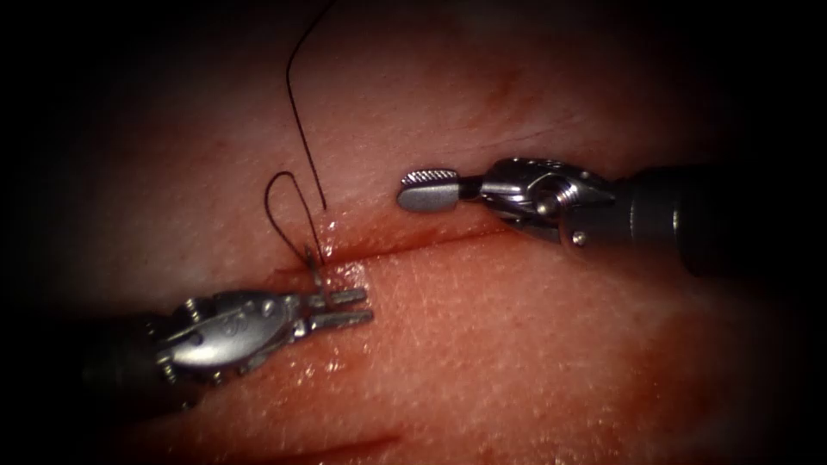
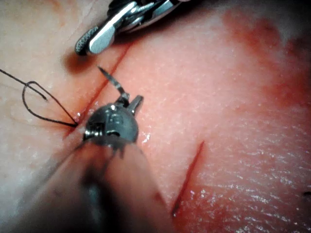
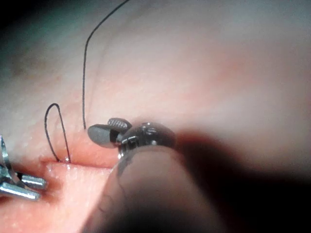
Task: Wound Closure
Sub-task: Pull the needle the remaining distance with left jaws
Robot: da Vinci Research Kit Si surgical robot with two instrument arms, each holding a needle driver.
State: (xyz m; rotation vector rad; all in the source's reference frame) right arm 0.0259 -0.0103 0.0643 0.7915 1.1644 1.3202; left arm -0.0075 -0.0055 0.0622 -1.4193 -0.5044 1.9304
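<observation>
The left tool [image 1: 369, 307] lies just below the left end of the cut [image 1: 431, 238]. It is shut on the needle [image 1: 315, 269] deep in its jaws, near the hinge. The needle [image 2: 111, 81] rises over the cut with its point free, outside the tissue. Dark thread [image 1: 297, 112] runs down from above to where it enters the tissue above the cut. A second strand forms a small loop [image 1: 274, 202] and enters the tissue at the cut beside the needle. The right tool [image 1: 402, 189] hovers above the cut, to the right of the thread, open and holding nothing; its jaws [image 3: 99, 126] are parted.
A second, shorter cut [image 2: 187, 179] marks the tissue [image 1: 517, 344] below the main one. Red fluid stains the edges of both cuts. The right tool's shaft [image 1: 672, 220] reaches in from the right, the left tool's shaft [image 1: 129, 353] from the lower left.
</observation>
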